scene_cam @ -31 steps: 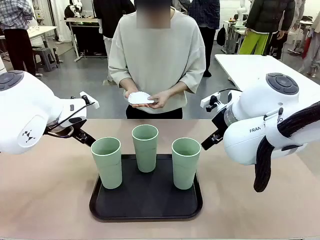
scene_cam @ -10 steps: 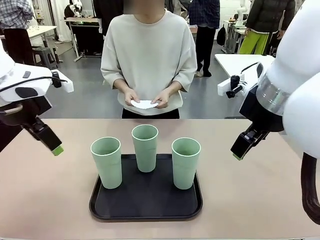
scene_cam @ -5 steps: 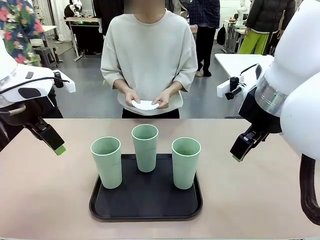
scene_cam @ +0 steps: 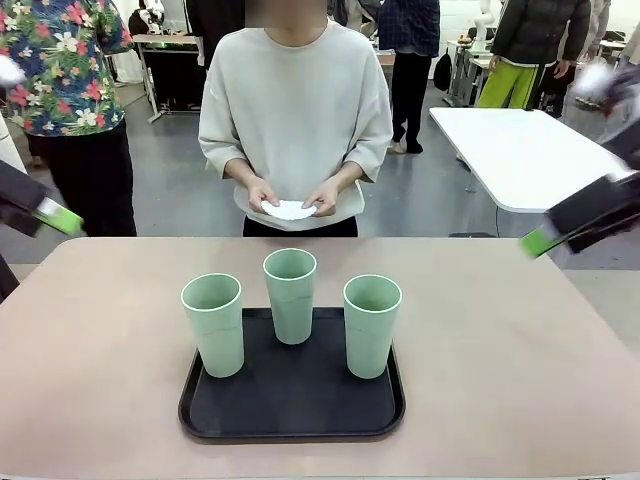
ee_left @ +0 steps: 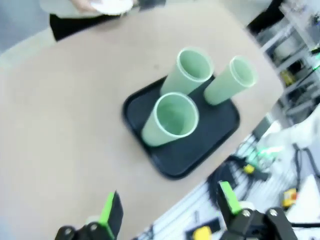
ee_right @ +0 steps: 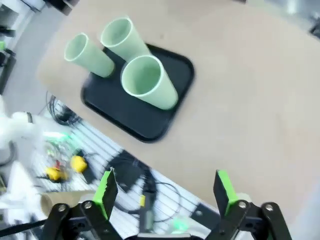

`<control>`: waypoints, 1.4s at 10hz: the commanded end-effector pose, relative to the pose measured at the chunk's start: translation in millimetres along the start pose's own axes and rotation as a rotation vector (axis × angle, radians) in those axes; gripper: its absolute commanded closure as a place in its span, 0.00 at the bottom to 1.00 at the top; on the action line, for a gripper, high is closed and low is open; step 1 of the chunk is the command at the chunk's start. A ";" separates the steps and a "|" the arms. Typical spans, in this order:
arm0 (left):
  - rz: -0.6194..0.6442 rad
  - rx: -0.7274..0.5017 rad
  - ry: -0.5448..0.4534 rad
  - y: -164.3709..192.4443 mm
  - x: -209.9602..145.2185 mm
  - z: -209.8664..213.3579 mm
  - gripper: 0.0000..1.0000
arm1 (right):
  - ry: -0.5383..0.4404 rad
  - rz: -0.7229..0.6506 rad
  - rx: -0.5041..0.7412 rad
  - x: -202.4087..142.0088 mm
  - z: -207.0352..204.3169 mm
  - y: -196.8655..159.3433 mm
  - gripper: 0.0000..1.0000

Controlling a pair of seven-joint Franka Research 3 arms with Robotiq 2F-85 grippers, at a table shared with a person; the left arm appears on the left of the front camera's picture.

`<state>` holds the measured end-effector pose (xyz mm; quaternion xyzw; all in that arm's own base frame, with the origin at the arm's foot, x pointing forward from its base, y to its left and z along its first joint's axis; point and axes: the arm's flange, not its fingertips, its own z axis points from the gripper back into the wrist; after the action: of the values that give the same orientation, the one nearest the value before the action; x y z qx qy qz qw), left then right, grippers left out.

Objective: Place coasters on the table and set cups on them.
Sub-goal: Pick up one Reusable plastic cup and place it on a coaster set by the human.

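The coasters (scene_cam: 289, 209) are in the person's hands (scene_cam: 325, 196) beyond the worktop (scene_cam: 520, 350); the cups (scene_cam: 291, 294) stand on the tray (scene_cam: 290, 425). Both jaws gape, empty — hold clear until coasters lie flat, well apart.

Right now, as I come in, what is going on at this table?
A person at the far side holds white coasters in both hands. Three cups stand upright on a black tray, which lies on the table. The left gripper and the right gripper are open and hold nothing, high at the two sides. No coaster is laid on the table yet.
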<state>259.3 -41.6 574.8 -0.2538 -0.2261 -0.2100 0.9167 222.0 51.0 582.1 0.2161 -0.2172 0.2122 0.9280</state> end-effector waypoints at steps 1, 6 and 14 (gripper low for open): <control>0.249 -0.280 -0.176 38.2 -29.9 23.0 0.00 | -0.277 -0.345 0.353 -56.6 6.0 -35.8 0.00; 0.584 -0.344 -0.196 158.6 -103.1 58.6 0.00 | -0.160 -0.670 0.523 -124.3 22.6 -163.5 0.00; 0.696 -0.344 -0.165 221.5 -118.4 68.5 0.00 | -0.133 -0.774 0.583 -163.5 40.6 -236.2 0.00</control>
<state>256.9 193.7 484.9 -0.4777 -0.1541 0.1064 0.8583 190.6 -204.3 458.1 0.5387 -0.1051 -0.1163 0.8278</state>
